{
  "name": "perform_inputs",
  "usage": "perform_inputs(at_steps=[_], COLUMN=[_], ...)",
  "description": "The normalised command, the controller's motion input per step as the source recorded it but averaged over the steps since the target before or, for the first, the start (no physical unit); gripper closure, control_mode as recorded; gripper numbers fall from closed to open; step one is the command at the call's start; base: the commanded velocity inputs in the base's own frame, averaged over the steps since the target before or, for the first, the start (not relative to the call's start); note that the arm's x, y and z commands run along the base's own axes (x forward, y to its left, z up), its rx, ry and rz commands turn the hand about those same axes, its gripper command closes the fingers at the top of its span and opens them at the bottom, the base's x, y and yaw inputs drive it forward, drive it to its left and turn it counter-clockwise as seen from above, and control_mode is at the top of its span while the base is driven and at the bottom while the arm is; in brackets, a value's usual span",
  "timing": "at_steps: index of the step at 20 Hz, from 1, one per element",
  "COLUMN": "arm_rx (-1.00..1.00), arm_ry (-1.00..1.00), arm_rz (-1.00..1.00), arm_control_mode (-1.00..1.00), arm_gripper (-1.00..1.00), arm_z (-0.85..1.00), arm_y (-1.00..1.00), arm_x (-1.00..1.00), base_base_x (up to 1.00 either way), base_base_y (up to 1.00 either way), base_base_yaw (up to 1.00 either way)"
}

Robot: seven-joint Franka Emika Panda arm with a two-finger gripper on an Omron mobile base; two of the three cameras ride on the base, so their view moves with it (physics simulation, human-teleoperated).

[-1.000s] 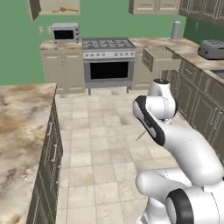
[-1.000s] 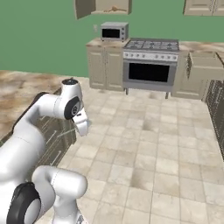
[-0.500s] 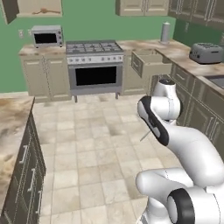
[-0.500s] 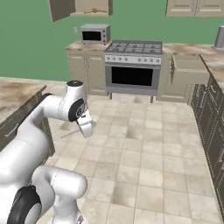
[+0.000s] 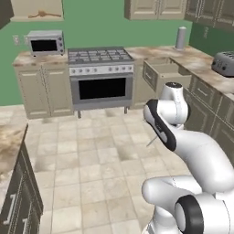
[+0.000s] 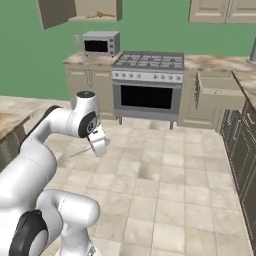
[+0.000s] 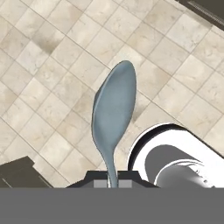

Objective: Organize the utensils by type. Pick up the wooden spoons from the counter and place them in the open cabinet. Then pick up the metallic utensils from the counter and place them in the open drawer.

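White arm's two-finger gripper (image 7: 113, 183) pinched tight on stem of small silver spoon with pale bluish bowl (image 7: 113, 113), bowl pointing away over beige floor tiles (image 7: 52, 52). Same spoon shows as thin grey sliver (image 6: 80, 151) beside wrist. Wide shallow beige drawer (image 5: 163, 72) stands open right of steel oven (image 5: 101, 87). Orange-brown wooden spoon (image 6: 102, 14) lies in open tan wall cabinet (image 6: 97, 10) above grey microwave (image 6: 100, 43).

The tiled floor (image 5: 91, 160) lies bare between the robot and the stove (image 5: 101, 82), so the way ahead is free. The drawer (image 6: 215, 90) stands pulled out right of the stove, top unobstructed, jutting into the aisle. The counter (image 5: 9, 146) flanks the left, cupboards (image 6: 245, 150) the right.
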Motion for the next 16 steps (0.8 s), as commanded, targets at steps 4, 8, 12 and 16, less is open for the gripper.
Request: perform_inputs(at_steps=[4, 8, 12, 16], arm_rx=[0.0, 0.0, 0.0, 0.0], arm_ry=[0.0, 0.0, 0.0, 0.0], arm_rz=[0.0, 0.0, 0.0, 0.0], arm_control_mode=[1.0, 1.0, 1.0, 1.0], arm_gripper=[1.0, 1.0, 1.0, 1.0], arm_z=[0.0, 0.0, 0.0, 0.0], arm_y=[0.0, 0.0, 0.0, 0.0], arm_x=[0.0, 0.0, 0.0, 0.0], base_base_x=[0.87, 0.79, 0.72, 0.71], base_base_y=[-0.56, -0.65, -0.69, -0.69], base_base_yaw=[0.0, 0.0, 0.0, 0.0])
